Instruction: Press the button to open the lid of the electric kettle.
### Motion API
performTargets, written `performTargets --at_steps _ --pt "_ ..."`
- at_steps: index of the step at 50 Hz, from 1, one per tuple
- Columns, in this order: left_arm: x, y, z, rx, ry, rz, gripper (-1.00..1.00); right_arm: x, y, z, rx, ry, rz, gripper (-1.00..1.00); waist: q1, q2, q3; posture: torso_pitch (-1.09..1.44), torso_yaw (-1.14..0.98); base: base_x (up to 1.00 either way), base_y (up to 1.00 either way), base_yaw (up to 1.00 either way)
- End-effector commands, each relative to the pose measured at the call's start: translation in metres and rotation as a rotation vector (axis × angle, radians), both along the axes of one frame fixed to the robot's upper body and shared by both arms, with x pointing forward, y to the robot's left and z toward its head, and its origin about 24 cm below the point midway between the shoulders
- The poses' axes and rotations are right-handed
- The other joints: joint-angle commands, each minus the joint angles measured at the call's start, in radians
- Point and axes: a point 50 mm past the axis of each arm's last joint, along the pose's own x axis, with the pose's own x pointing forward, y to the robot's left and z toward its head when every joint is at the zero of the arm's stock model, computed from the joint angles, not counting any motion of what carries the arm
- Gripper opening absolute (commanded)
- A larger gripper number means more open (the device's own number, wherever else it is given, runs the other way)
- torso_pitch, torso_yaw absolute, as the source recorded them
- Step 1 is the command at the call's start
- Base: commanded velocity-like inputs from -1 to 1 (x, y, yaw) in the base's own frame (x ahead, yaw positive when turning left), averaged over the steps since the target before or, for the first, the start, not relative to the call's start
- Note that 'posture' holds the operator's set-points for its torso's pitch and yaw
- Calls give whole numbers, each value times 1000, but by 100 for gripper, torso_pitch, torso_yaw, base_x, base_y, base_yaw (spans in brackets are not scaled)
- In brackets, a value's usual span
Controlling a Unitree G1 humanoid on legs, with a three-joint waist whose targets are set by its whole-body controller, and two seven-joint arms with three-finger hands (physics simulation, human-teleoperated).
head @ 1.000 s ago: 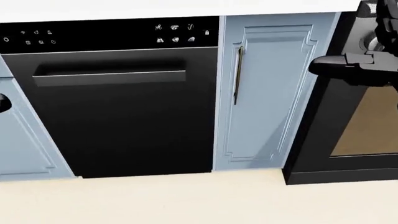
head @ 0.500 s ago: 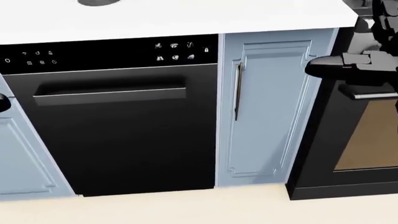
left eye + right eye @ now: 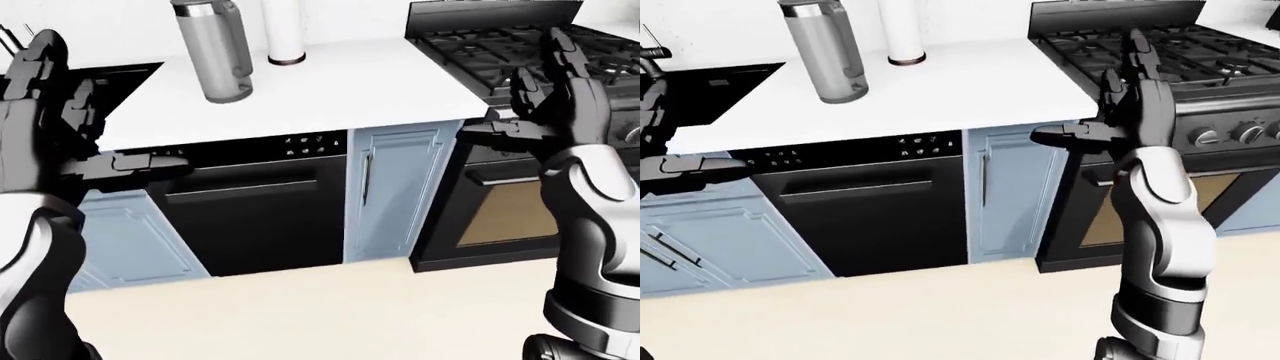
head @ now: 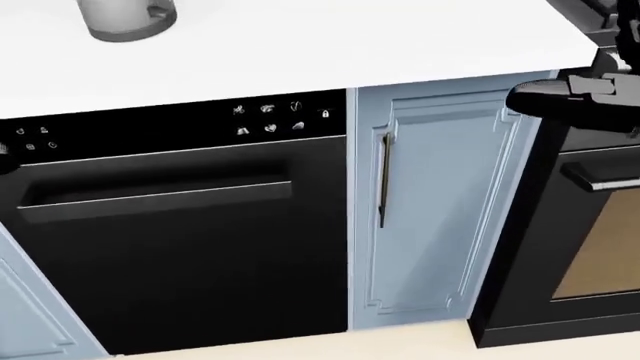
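Head cam has moved forward with the robot toward the counter vs earlier frames: dishwasher [image 4: 170, 232] and narrow blue cabinet door [image 4: 425, 202] sit lower in the head view, more white countertop [image 4: 330, 45] shows, and the kettle's grey base now peeks in at top left. So the whole pic shifted, not the objects.

Electric kettle [image 3: 213, 49]: tall grey cylinder w/ darker top, standing upright on the countertop, up and to the right of the left hand [image 3: 40, 97], well apart from it; well left of the right hand [image 3: 560, 90] too. Lid button not made out at this res. Just right of the kettle stands a white roll [image 3: 284, 31] on a dark base, close but not touching as far as visible.

Left hand: raised, fingers spread and pointing up, thumb sticking out sideways to the right, holding nothing. It's over the dark sink [image 3: 715, 79] edge in the left-eye view.

Right hand: also raised, fingers extended upward, thumb out to the left, empty. Behind it in the eye views is the gas stove [image 3: 1200, 52] w/ black grates; below it the oven door [image 3: 510, 214] w/ a brownish window. Cream floor [image 3: 300, 315] along the bottom.
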Motion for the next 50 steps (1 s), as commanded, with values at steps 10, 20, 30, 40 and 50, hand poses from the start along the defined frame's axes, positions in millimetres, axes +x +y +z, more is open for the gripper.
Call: performTargets --at_steps 10,20,30,40,50 --pt "-5 2 10 13 -50 23 100 -2 5 16 -3 -68 19 100 33 -38 0 0 0 18 44 0" --pt "-5 2 10 18 -50 22 100 -2 5 15 -5 -63 22 100 17 -105 -23 0 0 17 44 0" --pt "-5 2 12 16 -53 21 100 -3 5 16 -4 -65 20 100 10 25 -13 0 0 16 44 0" --pt "-6 1 14 23 -57 18 100 -3 6 16 -4 -65 20 100 26 -62 -9 0 0 17 40 0" --pt "-7 0 14 25 -58 16 100 -4 6 15 -6 -64 22 100 22 -95 -13 0 0 17 20 0"
